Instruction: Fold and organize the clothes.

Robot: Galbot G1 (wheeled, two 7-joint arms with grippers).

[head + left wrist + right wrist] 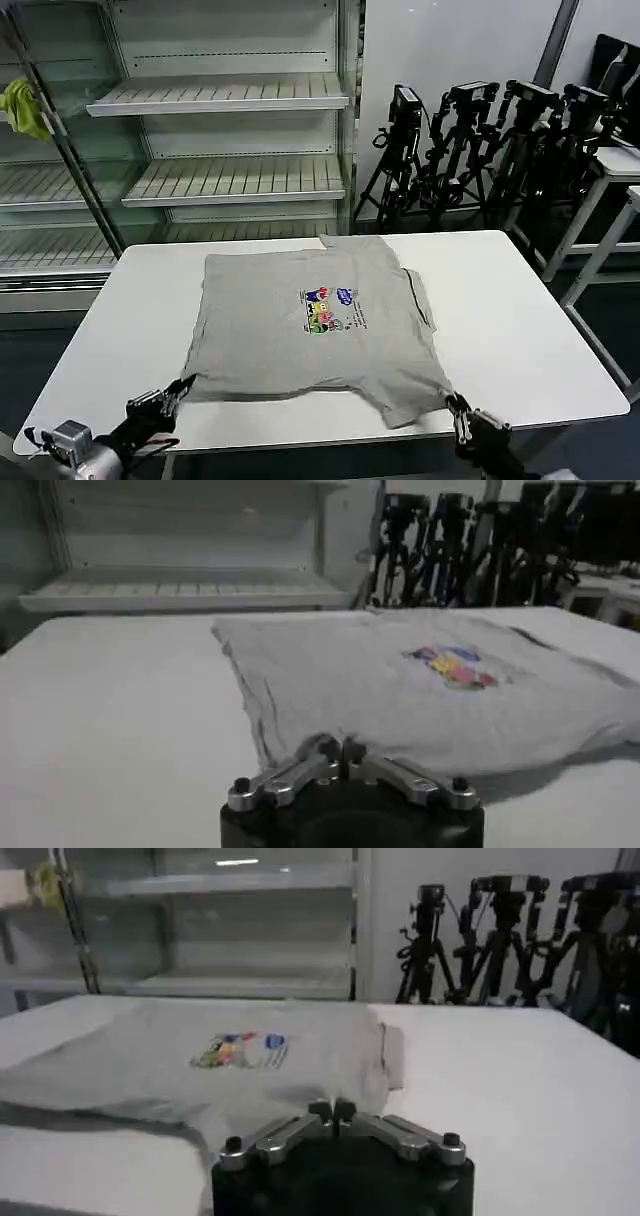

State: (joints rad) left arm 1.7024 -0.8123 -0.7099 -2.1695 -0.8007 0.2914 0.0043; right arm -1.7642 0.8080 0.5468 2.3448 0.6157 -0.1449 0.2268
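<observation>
The clothes are one light grey T-shirt (300,320) with a small multicolour chest print, spread flat on the white table (520,330). My left gripper (183,385) is at the shirt's near-left corner, shut on the fabric's edge. At the near-right corner my right gripper (453,403) is shut on the cloth as well. In the left wrist view the shut gripper (335,748) meets the T-shirt's (400,690) hem, which lifts slightly off the table. The right wrist view shows the shut gripper (332,1111) against the T-shirt's (200,1073) near edge.
White shelving (220,95) stands behind the table, with a yellow-green rag (22,105) hanging at its far left. Black tripods (470,140) crowd the back right. Another white table (615,200) stands to the right. Bare tabletop lies on both sides of the shirt.
</observation>
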